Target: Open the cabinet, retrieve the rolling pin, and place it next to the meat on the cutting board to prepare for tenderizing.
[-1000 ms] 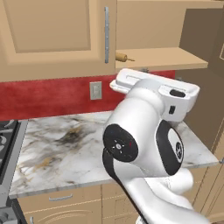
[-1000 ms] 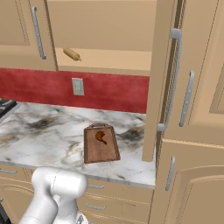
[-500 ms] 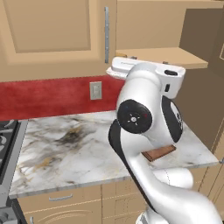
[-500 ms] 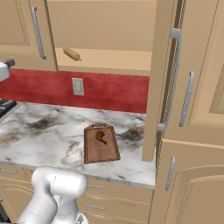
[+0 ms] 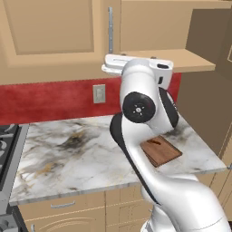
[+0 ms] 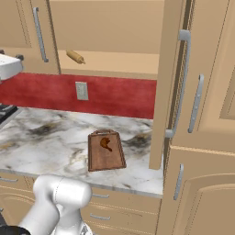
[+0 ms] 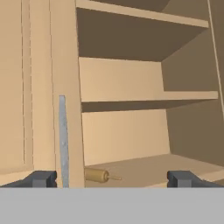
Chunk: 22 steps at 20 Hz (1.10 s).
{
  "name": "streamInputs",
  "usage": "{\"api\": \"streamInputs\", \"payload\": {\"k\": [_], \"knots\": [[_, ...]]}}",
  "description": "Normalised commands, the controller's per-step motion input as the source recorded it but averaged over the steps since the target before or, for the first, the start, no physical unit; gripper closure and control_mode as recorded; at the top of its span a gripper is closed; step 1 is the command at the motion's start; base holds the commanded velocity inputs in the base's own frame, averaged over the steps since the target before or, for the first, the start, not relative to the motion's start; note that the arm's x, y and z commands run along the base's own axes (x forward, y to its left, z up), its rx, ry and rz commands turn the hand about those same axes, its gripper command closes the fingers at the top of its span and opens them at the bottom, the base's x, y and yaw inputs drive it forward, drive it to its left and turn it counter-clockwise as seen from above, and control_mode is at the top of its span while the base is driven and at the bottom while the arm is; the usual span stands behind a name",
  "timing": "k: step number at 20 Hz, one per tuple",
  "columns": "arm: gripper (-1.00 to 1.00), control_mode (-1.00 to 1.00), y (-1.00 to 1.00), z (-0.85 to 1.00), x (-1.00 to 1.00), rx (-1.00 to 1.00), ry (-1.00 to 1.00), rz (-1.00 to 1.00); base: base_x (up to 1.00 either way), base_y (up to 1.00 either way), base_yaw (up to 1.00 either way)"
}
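Note:
The cabinet [image 6: 110,27] stands with its right door [image 6: 167,82] swung open and its left door [image 5: 50,36] shut. The rolling pin [image 6: 75,57] lies on the cabinet's bottom shelf near the left side. In the hand view the rolling pin [image 7: 98,176] shows just past the shut door's edge, half hidden by it. My gripper [image 7: 112,179] is open and empty, held in front of the cabinet opening and apart from the pin. The cutting board [image 6: 105,150] lies on the marble counter below with the meat [image 6: 106,142] on its far half. The board [image 5: 161,151] is partly behind my arm.
The shut door's silver bar handle [image 7: 63,140] stands just left of the pin. An inner shelf [image 7: 148,98] spans the cabinet above it. A wall outlet [image 6: 81,90] sits on the red backsplash. A stove edge [image 5: 7,149] lies at the counter's left, and tall cabinets [image 6: 202,114] at the right.
My arm has risen and the hand has swung up and to the left, level with the cabinet's bottom shelf. The jaws stayed open. Rolling pin, board and meat have not moved.

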Motion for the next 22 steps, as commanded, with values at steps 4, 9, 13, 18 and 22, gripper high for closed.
{"api": "streamInputs", "payload": {"k": [4, 9, 13, 18, 22], "knots": [[-1.0, -1.0, 0.13, 0.0, 0.44, 0.0, -0.07, 0.13, 0.0, 0.0, 0.0], [-1.0, -1.0, 0.16, -0.03, 0.34, 0.0, -0.09, 0.08, 0.0, 0.0, 0.0], [-1.0, -1.0, 0.17, -0.07, 0.28, 0.0, -0.08, 0.01, 0.0, 0.0, 0.0], [-1.0, -1.0, 0.09, -0.01, 0.25, 0.0, -0.06, 0.0, 0.0, 0.0, 0.0], [-1.0, -1.0, 0.0, 0.0, 0.19, -0.01, 0.0, 0.0, 0.0, 0.0, 0.0]]}}
